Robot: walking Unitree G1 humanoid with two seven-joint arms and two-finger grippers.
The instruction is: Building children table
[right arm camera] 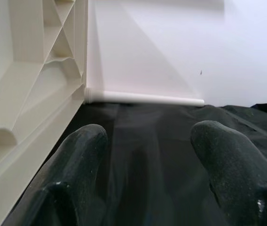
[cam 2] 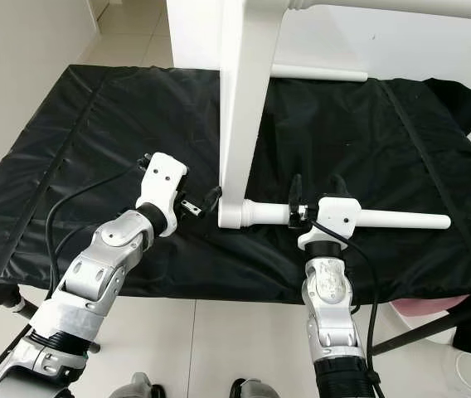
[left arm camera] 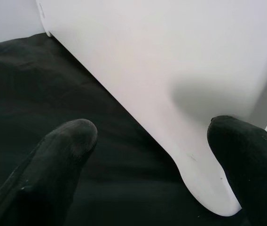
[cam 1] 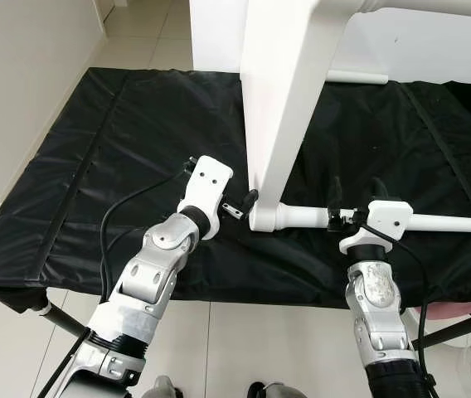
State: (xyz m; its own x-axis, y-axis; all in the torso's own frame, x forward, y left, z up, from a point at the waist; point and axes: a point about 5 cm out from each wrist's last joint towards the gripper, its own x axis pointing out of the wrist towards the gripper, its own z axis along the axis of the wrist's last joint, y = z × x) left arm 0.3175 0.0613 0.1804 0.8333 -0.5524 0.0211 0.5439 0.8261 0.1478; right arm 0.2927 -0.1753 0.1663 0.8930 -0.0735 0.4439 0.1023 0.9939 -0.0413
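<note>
Both sets of jaws were spread wide with nothing in them. The left gripper (cam 1: pixel 244 203) sat just off the near corner of the white tabletop (cam 1: pixel 289 91), which was stood up on its edge on the black cloth (cam 1: pixel 94 166); in the left wrist view its fingertips (left arm camera: pixel 72 136) straddled that rounded corner without touching it. The right gripper (cam 1: pixel 356 192) was on the other side of that corner, hovering right over the white table leg (cam 1: pixel 401 220) that ran out flat along the cloth from the socket at the corner, its fingers (right arm camera: pixel 84 146) pointing forward nearly level, not straddling or touching it. A second white leg (cam 1: pixel 356 77) stuck out from the far end of the tabletop, lying on the cloth too, and a third poked out up at the top of the panel. So my read: this was the leg-fitting step, with the near leg seated or close to seated in its socket and the robot lining up to grab. Next move probably calls for the left gripper to close on the tabletop corner to steady it while the right one clamps the leg and pushes or twists it home. The tabletop balancing on its edge looked tippy, so a sideways shove could knock it over.
</note>
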